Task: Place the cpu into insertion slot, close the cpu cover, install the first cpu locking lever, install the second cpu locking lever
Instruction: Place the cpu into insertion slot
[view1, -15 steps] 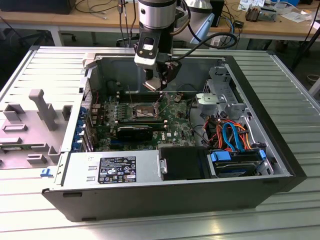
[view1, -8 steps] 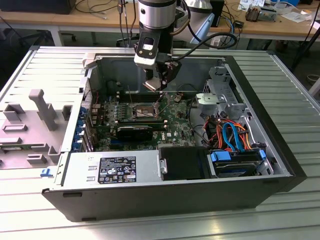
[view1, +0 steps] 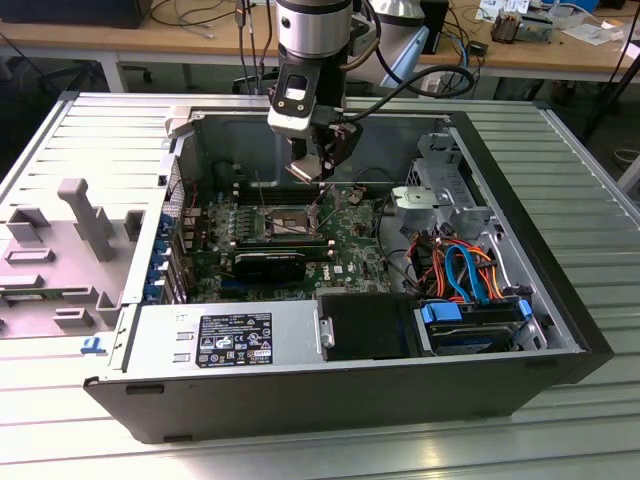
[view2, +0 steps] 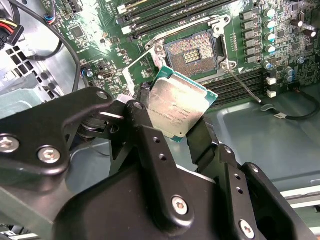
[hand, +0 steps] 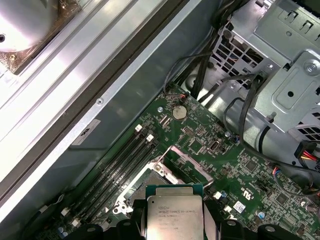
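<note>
Black metal gripper (view2: 175, 119) spread wide on the edges of the small flat square silver-grey cpu (view2: 180, 100), held tilted and clear of the board. Just beyond and below, the square dark-centred, silver-rimmed insertion slot (view2: 192, 50), uncovered, on the green motherboard (hand: 235, 165). Farther out, the open grey computer case (view1: 300, 400) on the ribbed metal worktop (view1: 600, 240).

cpu (view2: 182, 100): I see dull silver-grey on top, with a green edge.
insertion slot (view2: 192, 50): dark middle with little gold bits, silver rim.
board (view2: 250, 60): I see green, with tiny silver dots.
gripper (view2: 174, 117): black.
cables (view1: 465, 268): orange, blue and red.
</note>
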